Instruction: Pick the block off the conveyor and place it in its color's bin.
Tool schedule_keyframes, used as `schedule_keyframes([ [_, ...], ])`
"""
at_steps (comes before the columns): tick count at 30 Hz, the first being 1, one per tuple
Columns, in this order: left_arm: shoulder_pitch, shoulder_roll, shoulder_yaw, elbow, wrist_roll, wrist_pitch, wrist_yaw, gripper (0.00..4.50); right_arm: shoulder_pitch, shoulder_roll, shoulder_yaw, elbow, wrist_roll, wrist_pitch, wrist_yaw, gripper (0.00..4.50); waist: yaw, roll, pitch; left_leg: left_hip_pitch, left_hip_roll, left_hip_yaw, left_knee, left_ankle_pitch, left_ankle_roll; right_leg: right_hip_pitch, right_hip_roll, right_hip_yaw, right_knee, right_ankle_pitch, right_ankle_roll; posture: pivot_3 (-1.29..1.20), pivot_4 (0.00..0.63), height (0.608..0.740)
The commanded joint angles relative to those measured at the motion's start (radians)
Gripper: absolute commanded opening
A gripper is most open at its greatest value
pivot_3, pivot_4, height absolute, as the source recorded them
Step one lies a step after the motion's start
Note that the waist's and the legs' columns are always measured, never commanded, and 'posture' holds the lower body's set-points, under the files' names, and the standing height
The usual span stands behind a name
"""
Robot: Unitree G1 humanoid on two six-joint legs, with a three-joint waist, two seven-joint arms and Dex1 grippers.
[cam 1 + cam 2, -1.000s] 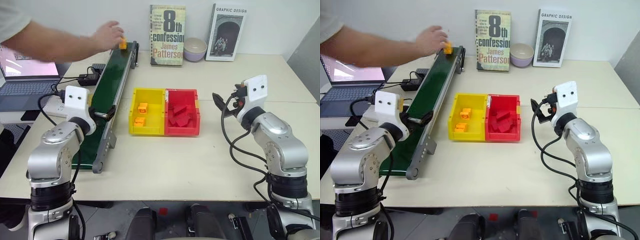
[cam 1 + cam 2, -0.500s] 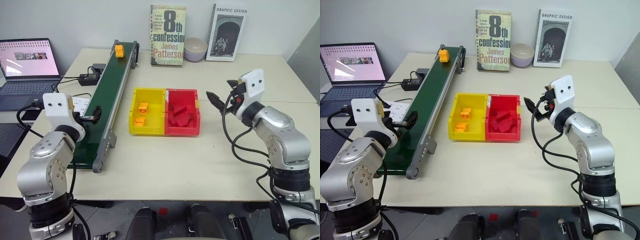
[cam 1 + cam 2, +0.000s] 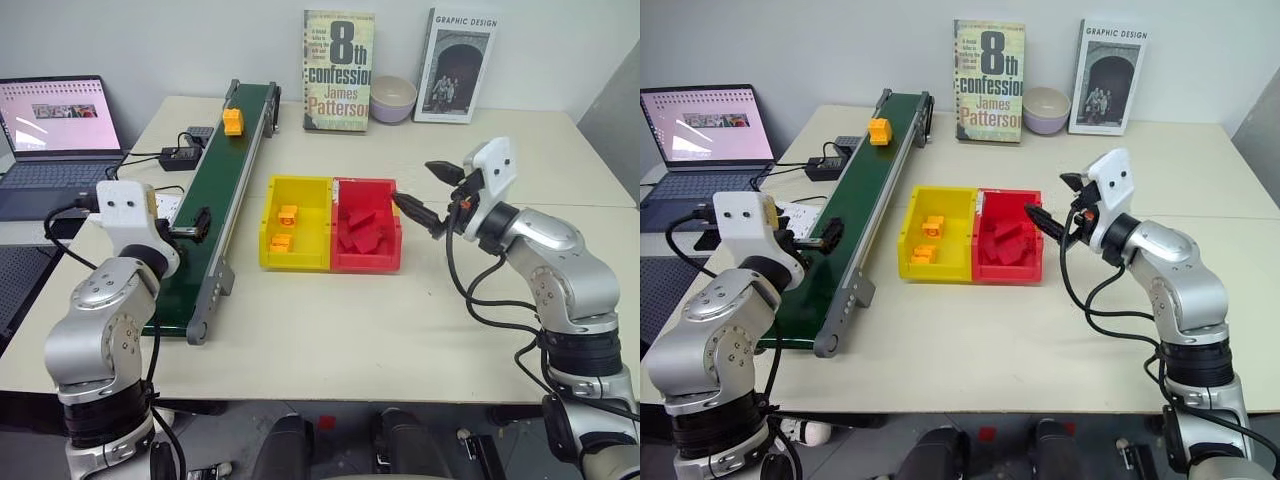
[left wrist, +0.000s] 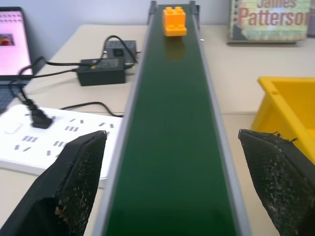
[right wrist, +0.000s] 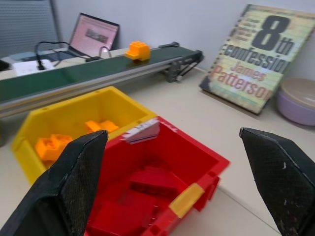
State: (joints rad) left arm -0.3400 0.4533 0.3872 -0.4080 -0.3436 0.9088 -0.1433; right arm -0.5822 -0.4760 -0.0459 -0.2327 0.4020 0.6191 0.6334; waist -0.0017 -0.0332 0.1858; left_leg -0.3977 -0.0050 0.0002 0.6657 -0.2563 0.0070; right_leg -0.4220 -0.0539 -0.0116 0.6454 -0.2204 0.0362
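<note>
Orange-yellow block (image 3: 233, 121) sits on the far end of the green conveyor (image 3: 215, 190), untouched. Left gripper (image 4: 172, 191) hovers over the near belt, fingers spread wide, empty. Right gripper (image 3: 425, 190), fingers apart, empty, hangs beside the red tray (image 3: 388, 225); yellow bin (image 3: 268, 225) adjoins it.

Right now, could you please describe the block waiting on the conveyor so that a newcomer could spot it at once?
Find the long dark green conveyor running along the table's left side, beside the laptop. Near its far end sits the block, a small orange-yellow studded brick, alone on the belt. The similar orange bricks lie in the yellow bin, not on the belt.
</note>
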Motion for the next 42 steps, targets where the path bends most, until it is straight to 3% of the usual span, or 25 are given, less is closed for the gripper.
schedule_keyframes([
  [1, -0.039, 0.018, -0.019, 0.017, 0.012, -0.029, -0.005, 4.47, -0.078, -0.013, 0.005, -0.047, 0.07, -0.004, 0.082, 4.5, 0.0, 0.0, 0.0, 0.0, 0.0, 0.0, 0.0, 0.0, 0.0, 0.0, 0.0, 0.0, 0.0, 0.0, 0.0, 0.0, 0.15, 0.74],
  [7, -0.077, 0.019, -0.041, 0.078, 0.031, -0.036, 0.004, 4.47, -0.13, -0.027, -0.003, -0.112, 0.266, 0.124, 0.195, 4.5, 0.0, 0.0, 0.0, 0.0, 0.0, 0.0, 0.0, 0.0, 0.0, 0.0, 0.0, 0.0, 0.0, 0.0, 0.0, 0.0, 0.15, 0.74],
  [13, -0.089, -0.005, -0.051, 0.113, 0.057, -0.063, 0.035, 4.47, -0.143, -0.06, 0.007, -0.12, 0.318, 0.169, 0.226, 4.5, 0.0, 0.0, 0.0, -0.001, 0.0, -0.001, -0.001, 0.0, 0.0, 0.0, -0.002, 0.0, -0.001, 0.0, 0.0, 0.0, 0.15, 0.74],
  [41, -0.215, -0.06, -0.11, 0.403, 0.134, -0.205, 0.089, 4.47, -0.152, -0.119, -0.01, -0.181, 0.379, 0.254, 0.164, 4.5, 0.002, 0.0, 0.0, -0.001, 0.0, -0.001, 0.0, 0.0, 0.0, 0.0, -0.003, 0.0, -0.001, 0.0, 0.0, 0.0, 0.15, 0.74],
  [42, -0.216, -0.059, -0.106, 0.403, 0.131, -0.208, 0.086, 4.31, -0.154, -0.119, -0.011, -0.182, 0.383, 0.259, 0.158, 4.5, 0.002, 0.0, 0.0, -0.001, 0.0, -0.001, 0.0, 0.0, 0.0, -0.001, -0.003, 0.0, -0.001, 0.0, 0.0, 0.0, 0.15, 0.74],
])
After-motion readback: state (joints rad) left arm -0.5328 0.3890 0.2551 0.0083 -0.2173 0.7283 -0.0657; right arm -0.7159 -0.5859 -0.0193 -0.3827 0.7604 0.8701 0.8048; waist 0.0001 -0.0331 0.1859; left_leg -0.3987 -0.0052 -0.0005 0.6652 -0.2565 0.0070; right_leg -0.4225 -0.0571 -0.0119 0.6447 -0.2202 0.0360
